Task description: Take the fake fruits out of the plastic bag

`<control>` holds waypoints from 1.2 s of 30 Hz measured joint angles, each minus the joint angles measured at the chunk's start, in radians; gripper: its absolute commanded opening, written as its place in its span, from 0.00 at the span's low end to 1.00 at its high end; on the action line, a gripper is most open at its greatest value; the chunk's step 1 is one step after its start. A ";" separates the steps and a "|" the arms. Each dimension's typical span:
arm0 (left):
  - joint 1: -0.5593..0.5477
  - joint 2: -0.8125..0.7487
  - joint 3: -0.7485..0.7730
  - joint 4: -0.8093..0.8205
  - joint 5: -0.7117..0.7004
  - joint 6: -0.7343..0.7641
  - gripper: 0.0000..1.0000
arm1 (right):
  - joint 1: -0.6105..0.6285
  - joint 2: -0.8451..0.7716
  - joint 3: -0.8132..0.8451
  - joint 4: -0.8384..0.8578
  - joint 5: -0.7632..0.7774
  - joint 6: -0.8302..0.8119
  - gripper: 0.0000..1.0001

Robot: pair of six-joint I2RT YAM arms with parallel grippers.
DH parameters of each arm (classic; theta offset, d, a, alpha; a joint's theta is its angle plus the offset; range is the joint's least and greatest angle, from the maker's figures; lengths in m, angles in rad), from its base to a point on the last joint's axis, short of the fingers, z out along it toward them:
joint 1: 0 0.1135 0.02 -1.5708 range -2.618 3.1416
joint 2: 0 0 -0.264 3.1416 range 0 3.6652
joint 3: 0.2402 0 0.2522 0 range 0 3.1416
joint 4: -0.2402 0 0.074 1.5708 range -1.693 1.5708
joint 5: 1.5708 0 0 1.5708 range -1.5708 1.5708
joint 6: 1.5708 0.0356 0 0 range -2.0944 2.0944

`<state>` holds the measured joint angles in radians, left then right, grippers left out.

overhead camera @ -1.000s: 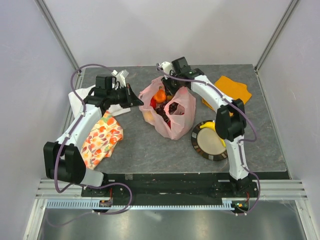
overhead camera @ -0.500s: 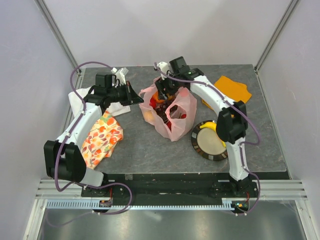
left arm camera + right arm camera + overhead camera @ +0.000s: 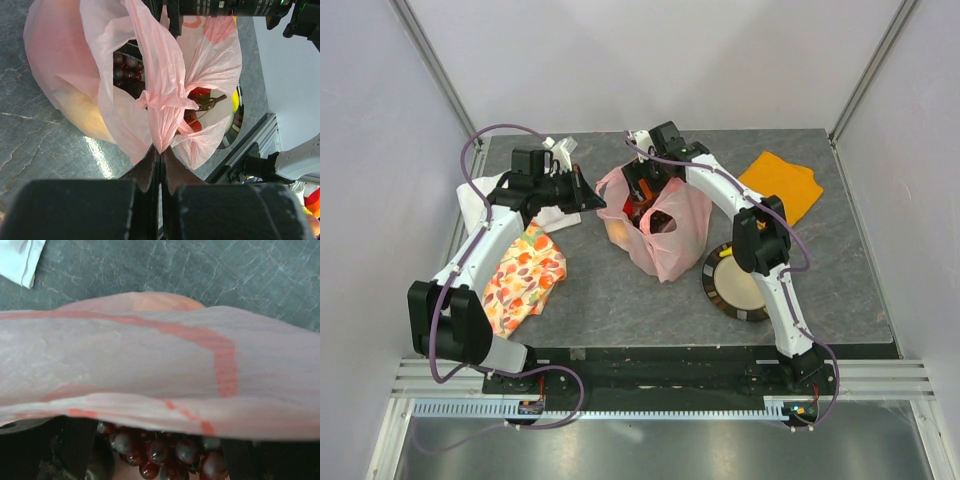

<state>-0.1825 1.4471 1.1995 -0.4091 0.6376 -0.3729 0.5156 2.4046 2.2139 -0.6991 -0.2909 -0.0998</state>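
While the left gripper (image 3: pixel 160 155) is closed tight on a pinched fold of the plastic bag (image 3: pixel 165 75) at its rim, the bag sits at the middle of the tabletop (image 3: pixel 620 300) with its mouth facing up. At least five fruits can be made out inside it: one dark purple grape bunch (image 3: pixel 125 70), one red berry cluster (image 3: pixel 197 95) on a brown stem, one orange fruit and another red one by the right gripper, and one pale yellow-orange fruit (image 3: pixel 82 112) seen only through the film at the bag's side. Any others are hidden by the folds.

The right gripper (image 3: pixel 160 460) is down in the bag's mouth with its jaws spread wide on either side of the grapes and holds nothing. A sheet of the bag lies across most of its camera's view.

One round plate (image 3: pixel 712 290) with a dark rim stands just beside the bag. A small yellow piece (image 3: pixel 724 254) shows at its far edge. Three cloths lie on the tabletop: one floral cloth (image 3: pixel 525 275), one orange cloth (image 3: pixel 782 185) and one white cloth (image 3: pixel 472 195).
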 measured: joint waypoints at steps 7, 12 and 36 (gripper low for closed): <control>-0.001 0.002 0.000 -0.010 0.001 0.020 0.02 | -0.004 0.082 0.090 0.031 0.003 0.019 0.98; -0.011 0.023 0.000 -0.022 0.001 0.039 0.01 | -0.004 0.144 0.127 0.057 0.023 0.026 0.93; -0.022 0.053 0.042 0.003 0.000 0.051 0.02 | -0.082 -0.381 -0.224 0.003 -0.238 -0.063 0.46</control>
<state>-0.2043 1.5002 1.2411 -0.4065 0.6380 -0.3218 0.4335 2.0239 1.9903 -0.6956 -0.5289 -0.1627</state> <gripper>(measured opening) 0.025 0.811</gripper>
